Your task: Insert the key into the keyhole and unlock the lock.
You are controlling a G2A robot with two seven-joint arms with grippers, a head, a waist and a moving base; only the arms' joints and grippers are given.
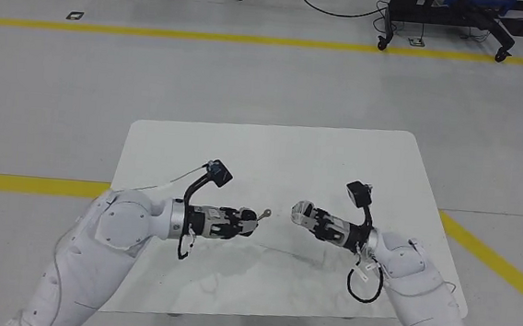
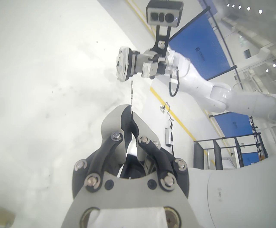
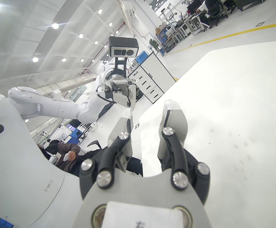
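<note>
Glossy white shells on left arm (image 1: 122, 231) and right arm (image 1: 414, 272), black cables (image 1: 363, 289) at the wrists. Left gripper (image 2: 130, 111) and right gripper (image 3: 149, 109) show grey fingers (image 3: 173, 117), black links and silver screws.

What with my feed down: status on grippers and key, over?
Left gripper shut on key. Right gripper open, holding nothing. Key head points toward it, gap between.

A large robotics lab or factory-style hall: pale floor marked with yellow lines (image 1: 253, 40), a high ceiling with rows of lamps (image 3: 55, 26), a white worktop (image 1: 336, 160), a drawer cabinet (image 3: 151, 79), equipment benches (image 3: 194, 21) and blue wall panels (image 2: 198, 49).
</note>
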